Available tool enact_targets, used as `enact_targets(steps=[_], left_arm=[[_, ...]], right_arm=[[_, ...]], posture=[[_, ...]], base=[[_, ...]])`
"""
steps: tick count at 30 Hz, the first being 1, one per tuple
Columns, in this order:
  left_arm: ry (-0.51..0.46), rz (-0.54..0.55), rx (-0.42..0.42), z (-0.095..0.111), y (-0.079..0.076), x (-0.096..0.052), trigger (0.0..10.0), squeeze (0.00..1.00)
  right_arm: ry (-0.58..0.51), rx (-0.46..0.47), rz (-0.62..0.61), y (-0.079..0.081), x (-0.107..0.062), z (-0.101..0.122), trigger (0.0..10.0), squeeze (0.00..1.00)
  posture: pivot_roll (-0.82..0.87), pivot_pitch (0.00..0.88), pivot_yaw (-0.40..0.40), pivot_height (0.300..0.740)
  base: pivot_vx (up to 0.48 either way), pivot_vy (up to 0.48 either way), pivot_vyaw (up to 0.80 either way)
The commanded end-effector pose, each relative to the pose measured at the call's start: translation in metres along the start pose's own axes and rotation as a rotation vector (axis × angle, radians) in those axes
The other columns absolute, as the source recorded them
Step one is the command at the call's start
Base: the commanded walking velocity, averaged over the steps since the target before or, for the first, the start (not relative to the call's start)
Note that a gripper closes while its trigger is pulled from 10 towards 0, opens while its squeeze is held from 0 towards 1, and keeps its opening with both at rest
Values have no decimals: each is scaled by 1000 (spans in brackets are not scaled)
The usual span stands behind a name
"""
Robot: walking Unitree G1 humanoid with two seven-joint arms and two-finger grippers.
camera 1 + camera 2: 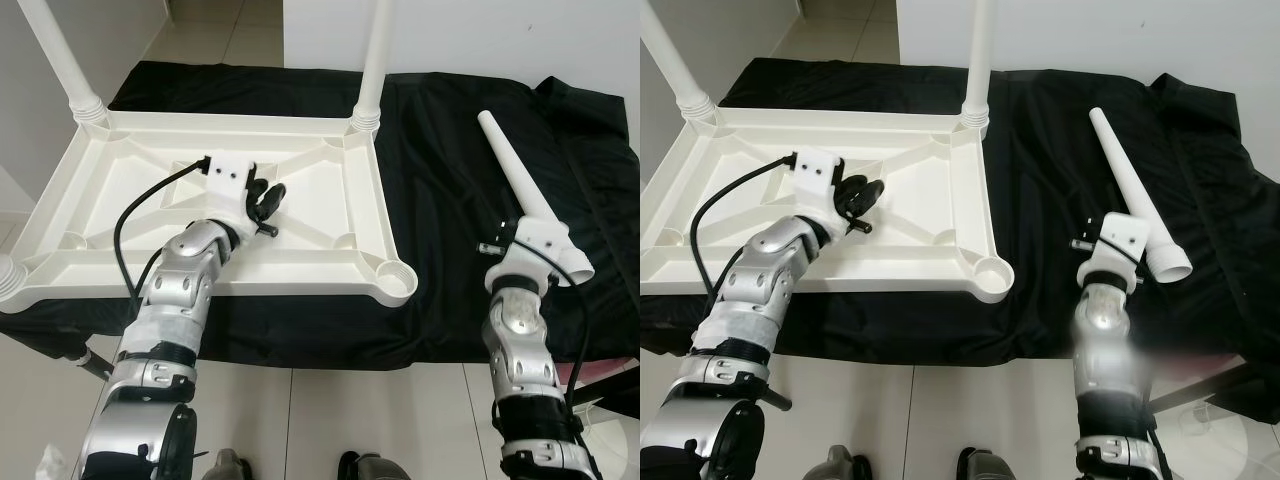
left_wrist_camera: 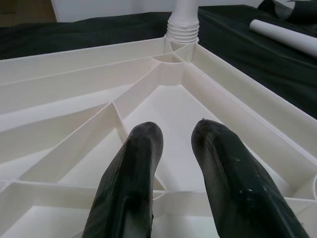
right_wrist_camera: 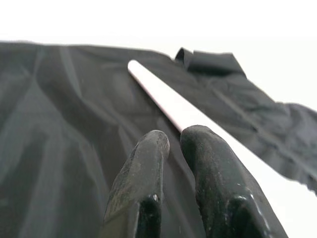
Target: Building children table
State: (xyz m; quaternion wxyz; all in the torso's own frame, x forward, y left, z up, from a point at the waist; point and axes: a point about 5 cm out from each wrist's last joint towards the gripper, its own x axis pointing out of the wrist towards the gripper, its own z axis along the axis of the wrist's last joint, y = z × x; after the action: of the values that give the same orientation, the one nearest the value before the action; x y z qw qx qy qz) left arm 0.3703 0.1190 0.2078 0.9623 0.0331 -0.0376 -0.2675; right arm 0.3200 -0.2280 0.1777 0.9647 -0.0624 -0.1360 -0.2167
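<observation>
Currently a white plastic children table (image 1: 300,215) lies upside down on the left half of a surface draped in a black cloth (image 1: 450,170); this overturned tabletop presents a shallow ribbed tray on its underside, divided by diagonal ribs into compartments. The left hand (image 1: 268,200) sits inside the central compartment, low over the white plastic, fingers slightly apart with nothing between them. A black cable (image 1: 130,225) loops from the left wrist across the tray's left side.

Two white legs stand screwed into the far corners: the far-left leg (image 1: 60,55) and the far-right leg (image 1: 375,55), each rising from a threaded collar. The near-right corner socket (image 1: 397,281) is an open round cup with no leg fitted. At the near-left corner a leg end (image 1: 8,278) shows at the frame edge.

A loose leg (image 1: 525,195), white and tapering, lies on the cloth well to the right of the tray, narrow end far, wide open end near. The right hand (image 3: 171,141) hovers at the wide end; its wrist view shows the fingers nearly together, just beside the leg, with nothing between them, a detail the head views hide behind the wrist housing. The left wrist view shows the far-right collar and the ribs converging on it.
</observation>
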Motion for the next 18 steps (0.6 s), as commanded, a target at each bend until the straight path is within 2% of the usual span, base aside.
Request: enact_targets(steps=[1, 5, 8, 18], left_arm=[[8, 278, 17, 0, 15, -1, 10000, 0], [7, 285, 4, 0, 16, -2, 10000, 0], [42, 298, -14, -7, 16, -3, 10000, 0], [39, 327, -4, -6, 24, -5, 10000, 0]], right_arm=[[-4, -21, 9, 1, -3, 0, 10000, 0], [0, -23, 15, 2, -6, -1, 10000, 0], [5, -22, 20, 5, -10, -2, 10000, 0], [-7, -10, 30, 6, -8, 2, 10000, 0]], posture=[[-68, 133, -21, 740], [-74, 139, -16, 740], [-75, 153, -12, 740], [-80, 181, -9, 740]], base=[[0, 0, 0], [0, 0, 0], [0, 0, 0], [0, 0, 0]])
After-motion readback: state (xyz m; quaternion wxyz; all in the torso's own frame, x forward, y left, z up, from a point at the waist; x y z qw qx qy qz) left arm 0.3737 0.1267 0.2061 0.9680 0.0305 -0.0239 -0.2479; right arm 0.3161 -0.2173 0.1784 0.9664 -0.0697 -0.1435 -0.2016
